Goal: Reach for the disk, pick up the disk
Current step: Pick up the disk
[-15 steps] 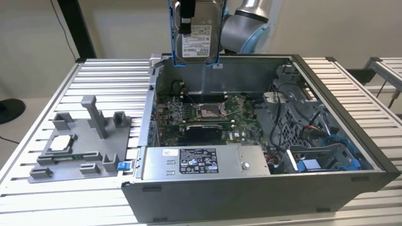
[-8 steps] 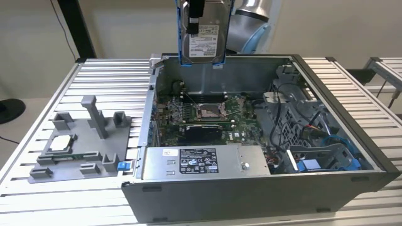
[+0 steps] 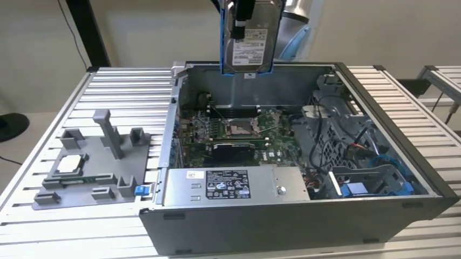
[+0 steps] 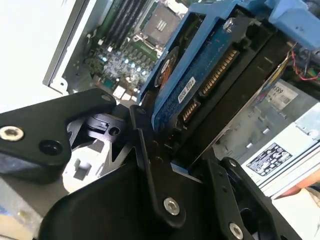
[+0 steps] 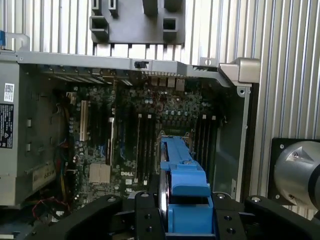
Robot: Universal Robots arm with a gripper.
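The disk (image 3: 249, 44) hangs upright above the back wall of the open computer case (image 3: 403, 162). Its white label faces the exterior view and a blue bracket runs along its edges. My gripper (image 3: 241, 15) is shut on its upper part, and the disk is clear of the case. In the second wrist view the disk (image 4: 210, 75) shows its blue circuit-board face, clamped by black fingers (image 4: 150, 150). In the first wrist view its blue bracket edge (image 5: 182, 182) sticks out from my gripper (image 5: 186, 220), over the motherboard.
Inside the case lie the motherboard (image 3: 238, 129), a label-covered power supply box (image 3: 230, 186) at the front and a blue drive cage (image 3: 371, 186) on the exterior view's right. A grey fixture plate (image 3: 97, 167) with a small square chip (image 3: 68, 164) sits on the slatted table (image 3: 122, 86).
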